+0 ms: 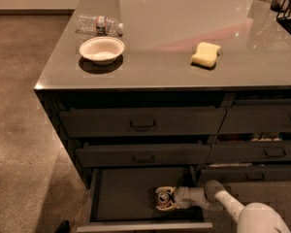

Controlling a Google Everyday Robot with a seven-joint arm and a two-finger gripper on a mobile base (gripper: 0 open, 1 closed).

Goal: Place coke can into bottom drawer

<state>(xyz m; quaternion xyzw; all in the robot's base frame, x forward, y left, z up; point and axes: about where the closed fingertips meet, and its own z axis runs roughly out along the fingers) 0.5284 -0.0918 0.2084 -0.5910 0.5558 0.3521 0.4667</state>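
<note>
Two fingers (163, 208) around can (163, 197) in drawer (120, 198)

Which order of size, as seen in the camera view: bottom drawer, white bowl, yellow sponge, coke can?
1. bottom drawer
2. white bowl
3. yellow sponge
4. coke can, at the gripper inside the drawer; partly covered, so its rank is unsure.
</note>
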